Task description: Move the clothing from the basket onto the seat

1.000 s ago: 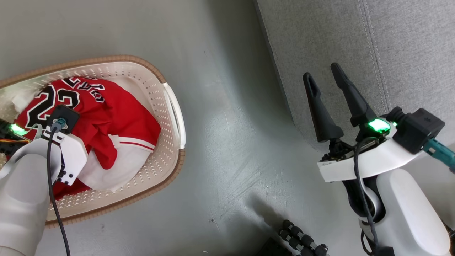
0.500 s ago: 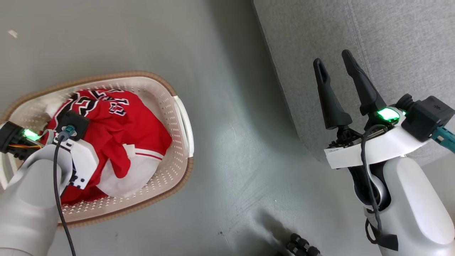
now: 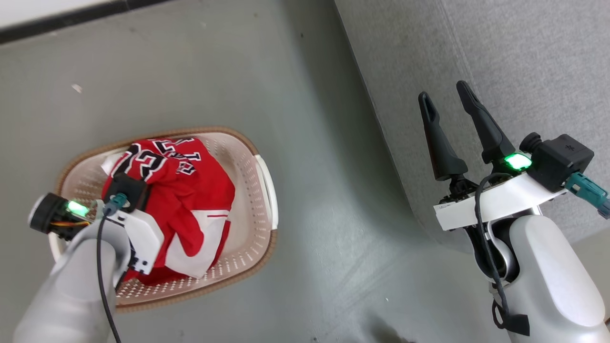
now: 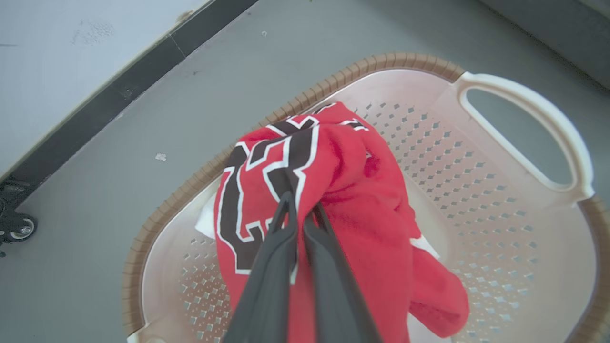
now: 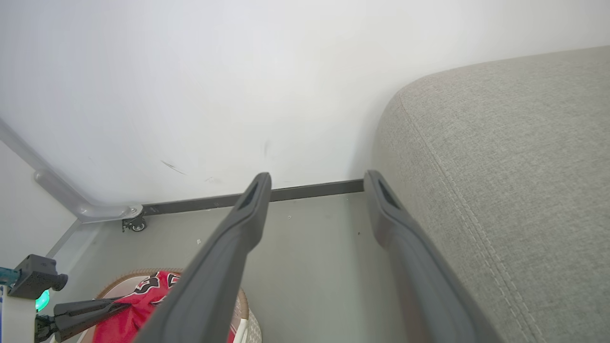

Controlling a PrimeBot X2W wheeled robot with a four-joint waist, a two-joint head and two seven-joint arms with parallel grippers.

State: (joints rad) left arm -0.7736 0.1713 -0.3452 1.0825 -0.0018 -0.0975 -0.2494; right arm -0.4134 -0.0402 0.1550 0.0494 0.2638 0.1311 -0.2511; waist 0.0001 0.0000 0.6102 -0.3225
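The clothing (image 3: 190, 190), a red jersey with black, white-outlined numbers, is bunched up and raised above the floor of the cream basket (image 3: 190, 129). In the left wrist view my left gripper (image 4: 300, 202) is shut on a fold of the clothing (image 4: 362, 190), over the basket (image 4: 395, 61). A red and white part hangs down into the basket. My right gripper (image 3: 443, 93) stands open and holds nothing, in front of the grey seat (image 3: 500, 57). The right wrist view shows the right gripper (image 5: 318, 178) open beside the seat (image 5: 500, 166), with the clothing (image 5: 147, 295) far below.
The basket stands on a grey floor (image 3: 310, 190) to the left of the seat. A wall with a black skirting strip (image 4: 119, 95) runs behind the basket. A small caster wheel (image 4: 19, 228) sits by the wall. A white scrap (image 3: 76, 88) lies on the floor.
The head camera has moved, so the basket now looks smaller and lower in the picture. My left gripper has lifted the jersey, which is now more bunched. The right gripper stays open.
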